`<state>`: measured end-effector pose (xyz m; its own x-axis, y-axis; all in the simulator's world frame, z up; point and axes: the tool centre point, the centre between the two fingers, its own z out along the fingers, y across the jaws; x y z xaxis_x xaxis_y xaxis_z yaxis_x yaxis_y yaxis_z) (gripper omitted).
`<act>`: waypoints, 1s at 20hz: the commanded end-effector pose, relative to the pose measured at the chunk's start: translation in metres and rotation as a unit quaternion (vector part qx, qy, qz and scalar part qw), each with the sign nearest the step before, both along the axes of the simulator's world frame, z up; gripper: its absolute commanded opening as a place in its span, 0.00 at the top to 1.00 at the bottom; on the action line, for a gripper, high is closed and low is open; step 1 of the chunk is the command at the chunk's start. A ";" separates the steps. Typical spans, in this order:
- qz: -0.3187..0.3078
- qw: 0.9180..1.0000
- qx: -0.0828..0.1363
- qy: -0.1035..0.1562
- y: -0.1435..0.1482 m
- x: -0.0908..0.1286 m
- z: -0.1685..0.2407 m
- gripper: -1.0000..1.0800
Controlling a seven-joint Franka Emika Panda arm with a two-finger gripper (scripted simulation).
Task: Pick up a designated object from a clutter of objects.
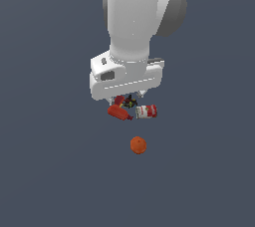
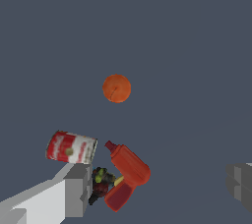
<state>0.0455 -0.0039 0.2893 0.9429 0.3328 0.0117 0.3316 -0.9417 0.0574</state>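
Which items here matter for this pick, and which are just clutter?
For the job:
- orange ball, lying apart from the pile
- end effector, open, empty

Just lying about:
- red-and-white can, on its side
- dark red bottle
- small black-yellow item

My arm [image 1: 137,17] hangs straight down, wrist vertical, hand [image 1: 125,77] level. My gripper [image 2: 160,183] points downward with jaws spread wide. Both fingers [image 2: 76,188] show in the wrist view, far apart, nothing between them.
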 end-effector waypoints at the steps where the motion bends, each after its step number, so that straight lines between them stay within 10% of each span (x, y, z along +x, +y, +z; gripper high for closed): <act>1: 0.036 0.999 -0.002 0.003 0.002 0.006 -0.010 0.04; 10: 0.163 0.987 -0.004 0.012 0.012 0.024 -0.048 0.04; 20: 0.300 0.954 -0.003 0.021 0.023 0.040 -0.093 0.04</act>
<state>0.0831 0.0177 0.2035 0.6179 0.7859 -0.0246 0.7861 -0.6168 0.0392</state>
